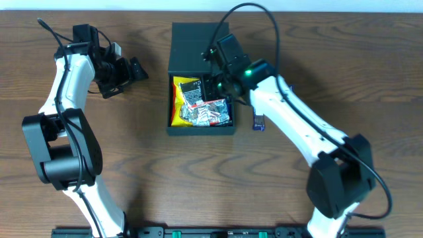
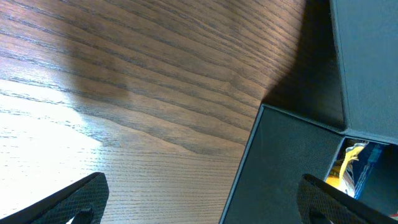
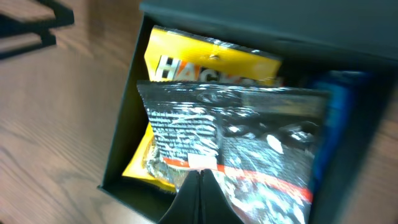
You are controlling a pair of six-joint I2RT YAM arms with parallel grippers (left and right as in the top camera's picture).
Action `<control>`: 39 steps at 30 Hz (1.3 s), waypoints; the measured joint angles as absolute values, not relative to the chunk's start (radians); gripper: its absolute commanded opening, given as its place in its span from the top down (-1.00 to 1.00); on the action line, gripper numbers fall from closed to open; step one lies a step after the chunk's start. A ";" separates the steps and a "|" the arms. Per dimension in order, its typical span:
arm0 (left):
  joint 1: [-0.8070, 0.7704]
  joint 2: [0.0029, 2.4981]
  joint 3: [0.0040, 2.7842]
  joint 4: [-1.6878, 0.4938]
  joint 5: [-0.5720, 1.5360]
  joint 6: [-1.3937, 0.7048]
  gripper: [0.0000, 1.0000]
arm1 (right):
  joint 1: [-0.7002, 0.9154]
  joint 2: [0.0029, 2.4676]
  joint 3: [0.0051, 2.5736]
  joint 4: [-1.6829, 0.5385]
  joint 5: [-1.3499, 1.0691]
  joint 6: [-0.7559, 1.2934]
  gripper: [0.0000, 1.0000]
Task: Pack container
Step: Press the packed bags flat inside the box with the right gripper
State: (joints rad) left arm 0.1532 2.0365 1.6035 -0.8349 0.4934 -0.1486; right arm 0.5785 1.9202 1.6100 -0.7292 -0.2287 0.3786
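Nearest us, a small blue item (image 1: 258, 122) lies on the table (image 1: 132, 165), just right of the container (image 1: 201, 129). The container sits mid-table, its flap lid open rearward. Inside, above a yellow packet (image 3: 211, 59), a silver-black packet (image 3: 249, 143) lies loose, our right gripper shut and empty over it. Farther left, our left gripper (image 1: 129, 75) hangs spread wide.

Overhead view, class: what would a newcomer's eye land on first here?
The dark teal-black cardboard box at the picture's centre, its lid open, stands out, with a bright yellow snack packet and a silver-black foil packet inside. The right gripper hovers over it, shut and empty, while the left gripper sits open, off to the box's left.
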 measured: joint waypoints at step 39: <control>0.153 2.037 1.604 -0.836 0.493 -0.148 -0.96 | 0.585 2.056 1.609 -0.657 -0.105 0.267 0.97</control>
State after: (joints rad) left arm 0.1532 2.0365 1.6035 -0.8364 0.4934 -0.1482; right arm 0.5854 2.0556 1.6089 -0.6571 -0.1055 0.2672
